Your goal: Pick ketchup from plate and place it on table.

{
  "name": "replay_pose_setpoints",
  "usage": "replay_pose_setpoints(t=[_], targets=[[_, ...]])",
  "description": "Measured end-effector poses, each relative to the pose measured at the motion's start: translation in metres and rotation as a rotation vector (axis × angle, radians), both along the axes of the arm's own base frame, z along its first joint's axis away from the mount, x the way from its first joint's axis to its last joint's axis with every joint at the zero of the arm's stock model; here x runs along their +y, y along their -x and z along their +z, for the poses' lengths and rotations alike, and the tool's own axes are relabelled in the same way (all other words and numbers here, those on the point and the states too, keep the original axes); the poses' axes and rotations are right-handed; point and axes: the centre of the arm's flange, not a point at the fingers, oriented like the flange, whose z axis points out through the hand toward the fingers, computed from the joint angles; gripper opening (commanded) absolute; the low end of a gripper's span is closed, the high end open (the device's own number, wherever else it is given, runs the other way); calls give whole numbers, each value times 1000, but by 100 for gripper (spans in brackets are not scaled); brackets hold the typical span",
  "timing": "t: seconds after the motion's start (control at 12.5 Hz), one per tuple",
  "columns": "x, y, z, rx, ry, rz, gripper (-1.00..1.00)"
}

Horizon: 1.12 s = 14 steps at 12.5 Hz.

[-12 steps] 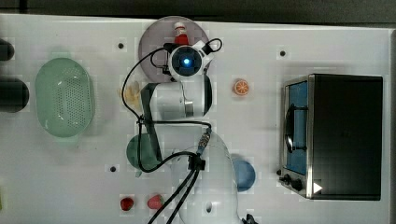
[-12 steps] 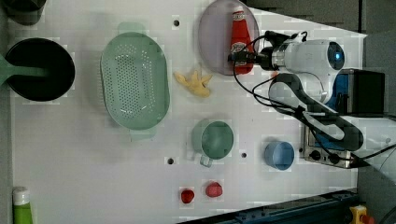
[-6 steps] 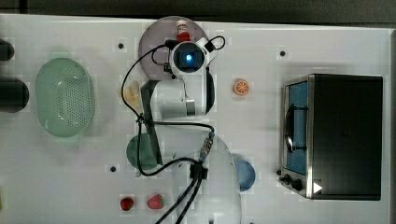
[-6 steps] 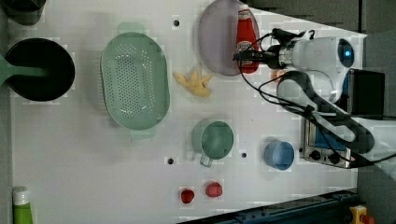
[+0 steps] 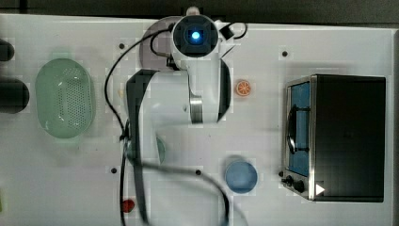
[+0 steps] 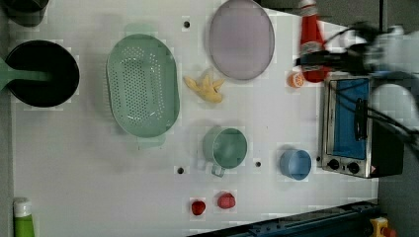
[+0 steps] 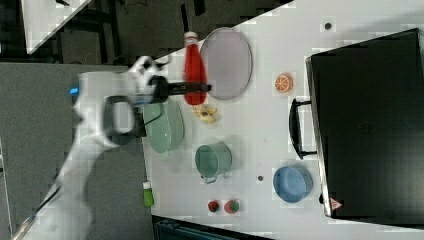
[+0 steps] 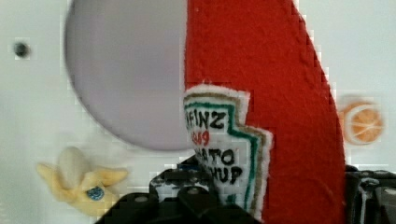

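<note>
White table (image 6: 74,163) w/ a few dark screw holes, dark floor around it in the right view. On it: pale mauve plate (image 6: 241,38), green colander (image 6: 142,85), black pan (image 6: 42,73), peeled banana (image 6: 205,88), green mug (image 6: 226,147), blue bowl (image 6: 295,164), orange slice (image 5: 243,87), two small red fruits (image 6: 212,203), toaster oven (image 5: 346,136), green bottle (image 6: 22,219) at the left view's bottom-left corner.

Arm: white Panda, seen in the top view stretched from the base at the top view's bottom edge up toward the plate, wrist w/ blue light (image 5: 194,35) over the plate's rim. In the right view the forearm comes in from the right view's left, bent at the elbow, hand level w/ the black fingers pointing toward the right view's right. In the left view it's blurred, entering from the left view's right.

Gripper (image 7: 192,88) is clamped on the ketchup (image 7: 193,70), fingers across the lower body of the bottle, one each side. Bottle is lifted clear of the plate, off the surface: in the left view it (image 6: 310,47) sits to the right of the plate, apart from it, cap pointing to the left view's top, just above the orange slice. In the right view it overlaps the plate's left edge.

Wrist view: red bottle body (image 8: 266,93) w/ white-green label fills the middle, black fingers (image 8: 187,196) at its base; plate (image 8: 126,79), banana and orange slice below, plate bare.
</note>
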Motion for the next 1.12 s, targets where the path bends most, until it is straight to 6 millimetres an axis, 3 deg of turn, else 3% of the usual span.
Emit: replay_pose_setpoints(t=[0.24, 0.4, 0.48, 0.64, 0.8, 1.12], targets=[[-13, 38, 98, -116, -14, -54, 30], [-20, 72, 123, -143, -5, -70, 30], [-24, 87, 119, -130, 0, -77, 30], [-35, 120, 78, -53, 5, -112, 30], [-41, 147, 13, 68, 0, -165, 30], [-43, 157, -105, 146, -10, -214, 30]])
